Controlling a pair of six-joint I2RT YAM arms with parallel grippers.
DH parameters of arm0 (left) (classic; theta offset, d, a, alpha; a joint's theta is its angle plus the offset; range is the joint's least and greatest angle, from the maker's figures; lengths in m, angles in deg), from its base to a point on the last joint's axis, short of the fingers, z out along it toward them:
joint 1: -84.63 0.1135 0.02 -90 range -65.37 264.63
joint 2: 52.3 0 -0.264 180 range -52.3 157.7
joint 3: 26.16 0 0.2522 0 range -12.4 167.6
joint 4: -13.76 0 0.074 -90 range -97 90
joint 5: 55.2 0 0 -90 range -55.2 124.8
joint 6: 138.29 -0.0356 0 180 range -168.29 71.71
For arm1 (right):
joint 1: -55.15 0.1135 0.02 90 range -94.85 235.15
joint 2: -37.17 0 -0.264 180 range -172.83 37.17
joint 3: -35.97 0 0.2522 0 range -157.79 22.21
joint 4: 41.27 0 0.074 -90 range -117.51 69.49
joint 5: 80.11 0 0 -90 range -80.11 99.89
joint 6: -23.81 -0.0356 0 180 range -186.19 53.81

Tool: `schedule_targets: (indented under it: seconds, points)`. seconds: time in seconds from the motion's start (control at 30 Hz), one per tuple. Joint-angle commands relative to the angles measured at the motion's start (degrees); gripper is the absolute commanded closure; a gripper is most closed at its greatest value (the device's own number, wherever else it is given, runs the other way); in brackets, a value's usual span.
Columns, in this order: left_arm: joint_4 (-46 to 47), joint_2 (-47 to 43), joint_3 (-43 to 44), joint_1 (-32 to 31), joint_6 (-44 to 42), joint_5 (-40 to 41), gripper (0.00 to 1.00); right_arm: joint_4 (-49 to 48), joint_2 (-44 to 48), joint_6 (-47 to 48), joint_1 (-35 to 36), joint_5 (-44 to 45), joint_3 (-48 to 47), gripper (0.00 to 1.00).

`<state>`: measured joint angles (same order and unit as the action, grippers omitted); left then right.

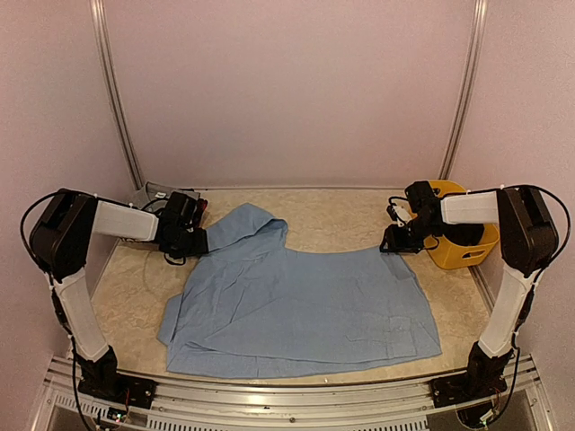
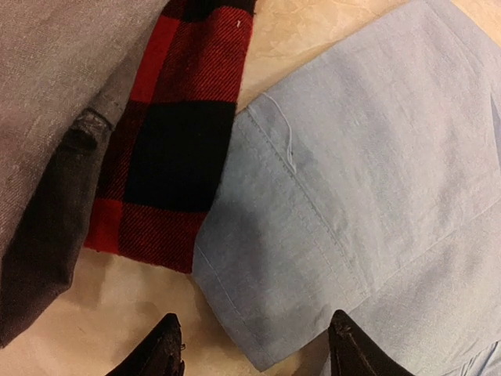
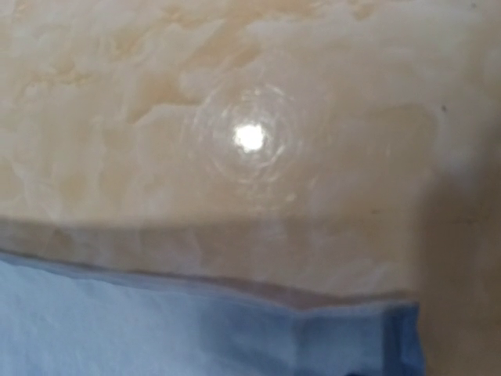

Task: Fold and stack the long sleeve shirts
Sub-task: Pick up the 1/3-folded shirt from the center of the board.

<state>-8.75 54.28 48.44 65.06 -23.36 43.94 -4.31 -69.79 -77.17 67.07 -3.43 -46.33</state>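
Observation:
The light blue shirt (image 1: 305, 305) lies spread across the middle of the table, its back side up. My left gripper (image 1: 193, 241) is at the shirt's far left end. In the left wrist view this gripper (image 2: 254, 316) is open, and a hemmed corner of the blue shirt (image 2: 360, 172) lies between its black fingertips (image 2: 166, 345). Beside that corner lie the red-and-black plaid shirt (image 2: 184, 117) and the grey shirt (image 2: 47, 94). My right gripper (image 1: 395, 241) hangs at the blue shirt's far right corner. The right wrist view shows only the blue hem (image 3: 156, 329) and bare table; its fingers are out of sight.
A yellow plastic basket (image 1: 467, 247) stands at the right edge, just behind my right gripper. The grey shirt (image 1: 148, 193) is bunched at the far left behind my left arm. The tan tabletop (image 1: 341, 215) is bounded by pale walls on three sides.

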Motion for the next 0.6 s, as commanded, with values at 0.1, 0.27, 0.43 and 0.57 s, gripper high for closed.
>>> schedule_targets:
  seconds: [0.1,0.27,0.43,0.57]
  points:
    - [2.37,4.78,2.55,0.98,0.27,-2.61,0.47,-0.21,1.63,0.82,-0.59,0.14,1.42,0.53]
    - [3.06,6.13,1.96,1.0,0.38,-2.58,0.55,0.17,1.61,0.98,-0.59,0.56,1.54,0.54]
    - [4.1,5.86,1.03,1.01,0.73,-3.75,0.7,0.18,1.21,0.92,-0.61,0.9,1.76,0.54]
    - [5.23,5.64,0.69,1.01,0.74,-4.78,0.82,0.33,1.72,0.83,-0.59,1.48,1.78,0.54]
